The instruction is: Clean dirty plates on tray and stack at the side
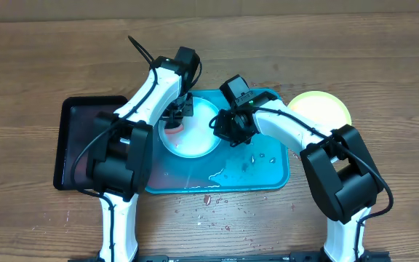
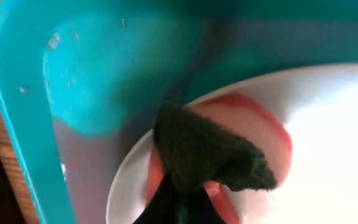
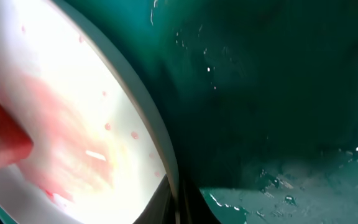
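**A:** Where is your left gripper (image 1: pixel 179 115) sitting?

**B:** Just above the centre of the overhead view, over the upper left part of the blue-rimmed plate (image 1: pixel 195 142). Your fingers there are clamped on a dark green scrub pad (image 2: pixel 207 152). In the left wrist view the pad is the dark side of a red sponge (image 2: pixel 263 127) on the plate near its edge, low in the middle of the frame.

**A:** And the plate itself?

**B:** It lies in the left half of the teal tray (image 1: pixel 268 175), which fills the centre of the overhead view. The tray floor to the right of the plate is wet and glinting with drops.

**A:** What about your right gripper (image 1: pixel 224 125)?

**B:** It's at the plate's right edge. In the right wrist view the pale rim runs down into your fingers at the bottom middle, and they are pinched together on it. Pink streaks cover the plate's centre on the left of that frame.

**A:** Any other plate in sight?

**B:** A yellow-green plate (image 1: pixel 320 109) sits on the table (image 1: pixel 384 58) at the upper right, just beside the teal tray's corner. A black tray (image 1: pixel 78 124) lies just beside the teal tray's left side, partly under your left arm. Red specks (image 1: pixel 209 207) dot the wood below the teal tray's lower edge
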